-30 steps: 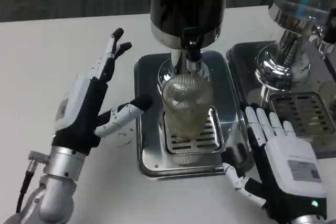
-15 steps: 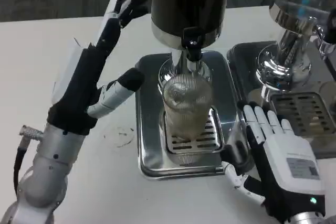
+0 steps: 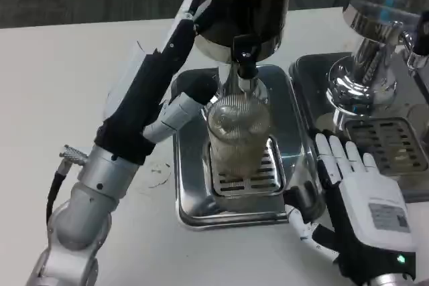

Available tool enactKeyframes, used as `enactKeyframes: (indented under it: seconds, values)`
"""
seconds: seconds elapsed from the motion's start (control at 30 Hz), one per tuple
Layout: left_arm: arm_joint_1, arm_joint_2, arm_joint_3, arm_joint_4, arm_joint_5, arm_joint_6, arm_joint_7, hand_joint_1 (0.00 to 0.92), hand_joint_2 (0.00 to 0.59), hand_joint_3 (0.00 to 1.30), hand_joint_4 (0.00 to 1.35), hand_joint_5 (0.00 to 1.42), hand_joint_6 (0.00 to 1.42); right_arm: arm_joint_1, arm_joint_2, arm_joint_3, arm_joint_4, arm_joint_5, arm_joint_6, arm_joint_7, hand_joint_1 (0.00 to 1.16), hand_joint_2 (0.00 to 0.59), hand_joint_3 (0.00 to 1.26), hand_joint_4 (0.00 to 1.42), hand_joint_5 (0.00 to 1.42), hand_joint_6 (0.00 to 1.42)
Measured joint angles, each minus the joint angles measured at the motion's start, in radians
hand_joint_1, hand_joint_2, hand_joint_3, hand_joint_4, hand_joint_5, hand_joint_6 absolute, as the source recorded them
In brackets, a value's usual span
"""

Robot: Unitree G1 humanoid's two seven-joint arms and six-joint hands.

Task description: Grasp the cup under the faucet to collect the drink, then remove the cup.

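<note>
A clear ribbed cup (image 3: 238,135) holding pale drink stands on the grate of the steel drip tray (image 3: 190,192), right under the black faucet (image 3: 245,58) of the dark dispenser (image 3: 241,5). My left hand (image 3: 161,92) is raised against the dispenser's left side, fingers stretched up along its body and thumb reaching toward the cup's left side; whether the thumb touches the cup I cannot tell. My right hand (image 3: 358,199) lies at the tray's right front corner, fingers spread, holding nothing, a short gap from the cup.
A second chrome dispenser (image 3: 382,38) with its own drip tray (image 3: 395,152) stands at the right, close beside my right hand. White table (image 3: 53,98) stretches to the left and front.
My left arm has swung up and to the right, from beside the tray to the dispenser's left side, its thumb now near the cup. The right hand has barely moved.
</note>
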Motion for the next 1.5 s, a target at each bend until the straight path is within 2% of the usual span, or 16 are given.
enactKeyframes:
  seconds: [0.57,0.9,1.17,1.5]
  values:
    - [-0.03,-0.045,0.015,0.078,0.001,0.009,-0.11,0.0,0.124,0.03,0.0,0.15,0.13,0.027,0.013,0.0,-0.014,-0.008,0.017,-0.011,0.33,0.439,0.0,0.0,0.0,0.0]
    - [-0.03,-0.049,0.001,0.08,0.034,-0.011,-0.126,0.0,0.13,0.09,0.0,0.22,0.19,0.026,0.013,-0.003,-0.014,-0.008,0.017,-0.012,0.33,0.439,0.0,0.0,0.0,0.0]
    - [-0.031,-0.027,0.001,0.079,0.098,-0.05,-0.093,0.0,0.134,0.15,0.06,0.27,0.24,0.026,0.013,-0.004,-0.013,-0.007,0.016,-0.012,0.33,0.439,0.0,0.0,0.0,0.0]
    - [-0.021,0.036,0.004,0.044,0.215,-0.102,-0.005,0.0,0.141,0.18,0.08,0.29,0.26,0.012,0.013,-0.004,0.002,-0.001,0.012,-0.012,0.33,0.439,0.0,0.0,0.0,0.0]
